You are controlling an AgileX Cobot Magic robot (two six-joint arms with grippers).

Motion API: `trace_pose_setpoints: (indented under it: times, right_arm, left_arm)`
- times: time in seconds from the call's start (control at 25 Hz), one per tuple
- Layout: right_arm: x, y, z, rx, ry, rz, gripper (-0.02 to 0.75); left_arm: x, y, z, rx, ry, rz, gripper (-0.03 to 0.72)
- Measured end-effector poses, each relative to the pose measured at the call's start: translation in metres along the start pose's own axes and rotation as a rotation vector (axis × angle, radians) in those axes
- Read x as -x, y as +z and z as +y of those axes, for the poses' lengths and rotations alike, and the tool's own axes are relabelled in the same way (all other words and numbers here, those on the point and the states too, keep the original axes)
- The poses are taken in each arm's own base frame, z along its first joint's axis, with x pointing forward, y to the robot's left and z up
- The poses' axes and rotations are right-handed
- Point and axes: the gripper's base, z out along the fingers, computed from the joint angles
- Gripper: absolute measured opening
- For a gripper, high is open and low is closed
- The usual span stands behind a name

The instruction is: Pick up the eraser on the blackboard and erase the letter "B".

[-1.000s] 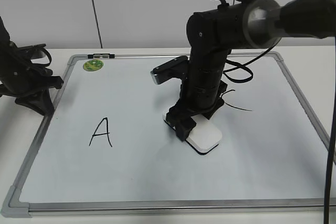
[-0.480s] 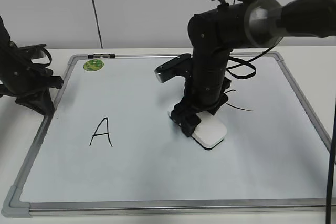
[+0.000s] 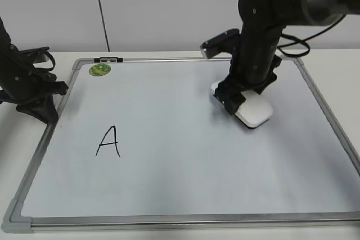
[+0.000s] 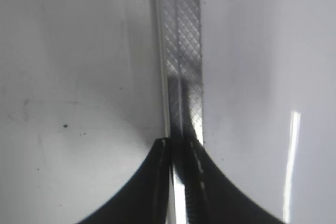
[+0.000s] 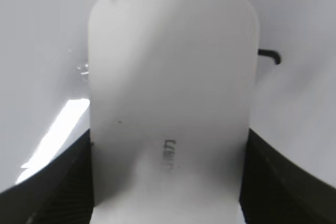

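I have the white rounded plastic eraser (image 3: 252, 110) clamped across its long sides in the right gripper (image 3: 235, 98), its felt face down on the white metal-framed blackboard (image 3: 185, 139), far right of the black "A" (image 3: 108, 141). It looks light and stiff with a slick shell, so a side grip low on the body suits it. I see no "B"; only a short black stroke (image 5: 270, 55) shows beside the eraser. My left gripper (image 4: 176, 182) sits pinched together over the frame's left rail.
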Motion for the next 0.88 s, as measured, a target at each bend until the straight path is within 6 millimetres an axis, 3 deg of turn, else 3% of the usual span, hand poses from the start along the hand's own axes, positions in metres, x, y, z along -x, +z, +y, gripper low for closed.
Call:
trace_pose_setpoints:
  times: [0.2,0.32,0.52,0.88]
  right_arm:
    - [0.008,-0.062,-0.007,-0.028,0.016,-0.119,0.519]
    - [0.005,-0.087,-0.013,-0.037,0.031,-0.142,0.519]
    - [-0.006,-0.094,-0.037,-0.048,0.093,-0.127,0.519]
    - [-0.050,-0.090,-0.126,-0.032,0.358,-0.112,0.519]
  left_arm:
    - [0.000,0.000,0.000,0.000,0.000,0.000,0.059]
    - [0.000,0.000,0.000,0.000,0.000,0.000,0.060]
    - [0.000,0.000,0.000,0.000,0.000,0.000,0.060]
    - [0.000,0.000,0.000,0.000,0.000,0.000,0.062]
